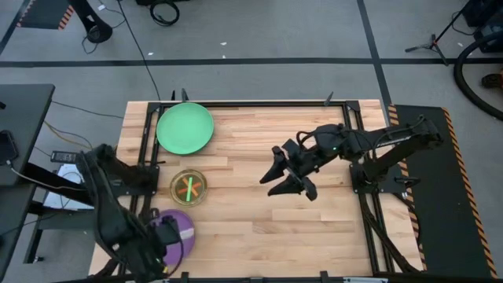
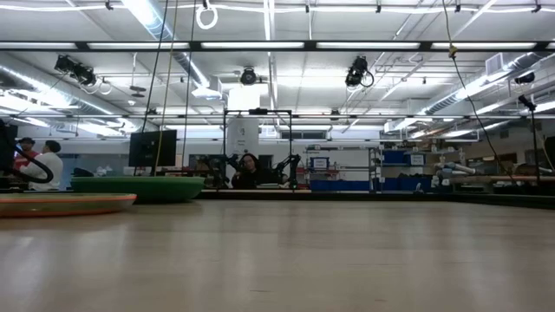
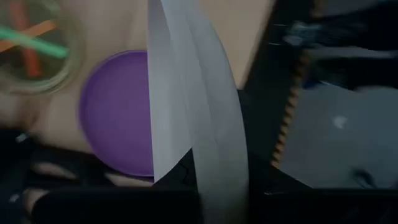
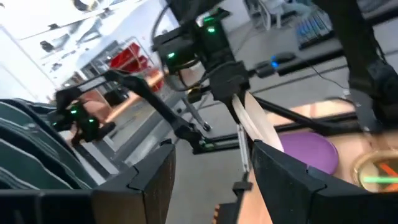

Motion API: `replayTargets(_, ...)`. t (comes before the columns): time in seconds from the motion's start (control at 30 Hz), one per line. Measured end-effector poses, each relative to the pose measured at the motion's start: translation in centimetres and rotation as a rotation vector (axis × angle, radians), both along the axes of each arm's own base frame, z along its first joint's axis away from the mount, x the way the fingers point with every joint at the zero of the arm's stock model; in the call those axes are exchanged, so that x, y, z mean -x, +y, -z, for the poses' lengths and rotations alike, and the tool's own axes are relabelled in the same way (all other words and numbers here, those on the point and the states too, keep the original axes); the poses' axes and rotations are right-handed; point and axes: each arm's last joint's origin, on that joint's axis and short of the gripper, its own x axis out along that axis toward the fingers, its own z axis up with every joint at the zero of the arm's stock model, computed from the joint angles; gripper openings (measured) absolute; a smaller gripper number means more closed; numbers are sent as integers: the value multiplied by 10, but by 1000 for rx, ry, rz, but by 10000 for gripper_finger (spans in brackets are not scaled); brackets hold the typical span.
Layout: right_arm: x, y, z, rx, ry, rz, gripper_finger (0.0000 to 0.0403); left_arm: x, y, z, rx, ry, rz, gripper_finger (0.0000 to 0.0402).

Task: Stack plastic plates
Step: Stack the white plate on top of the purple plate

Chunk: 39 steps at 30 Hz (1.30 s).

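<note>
My left gripper (image 1: 167, 238) is at the table's near left corner, pointing down, shut on a white plate (image 3: 186, 112) that hangs on edge over the purple plate (image 1: 182, 228). The purple plate lies flat on the wood. Beside it, farther back, a small translucent plate (image 1: 189, 187) with crossed orange and green strips lies flat. The large green plate (image 1: 185, 128) lies at the far left. My right gripper (image 1: 277, 182) hovers open above the middle of the table, fingers level and pointing toward the left side, with nothing between them. My left gripper pinches the white plate's rim (image 3: 177, 169) between its two fingers, coming from above and pointing down. The plate hangs below the fingers on edge, slanting, clear of the purple plate (image 4: 314, 152) under it. The right wrist view shows the same hold (image 4: 244, 107) from afar.
Black metal rails (image 1: 355, 134) frame the table's left, right and far sides. Bare wood (image 1: 259, 228) spreads over the middle and near right. A person in a striped shirt (image 4: 25, 149) stands beyond the table's near side; others show far off in the low view.
</note>
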Motion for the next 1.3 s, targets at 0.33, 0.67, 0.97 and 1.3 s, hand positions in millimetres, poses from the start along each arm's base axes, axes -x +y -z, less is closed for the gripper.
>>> replayTargets(0.33, -11, -7, 11, -35, 75, 55, 217, -22, -39, 69, -283, 78, -5, 48)
replayTargets(0.67, -9, 7, 11, 6, 48, 114, 216, -16, -68, 110, -342, 210, 81, 52)
replayTargets(0.97, -3, 29, 11, -13, 68, 90, 216, 0, -58, 161, -486, 371, -118, 54)
replayTargets(1.3, 8, 56, 11, -25, 76, 99, 216, 2, -62, 164, -500, 282, -119, 70)
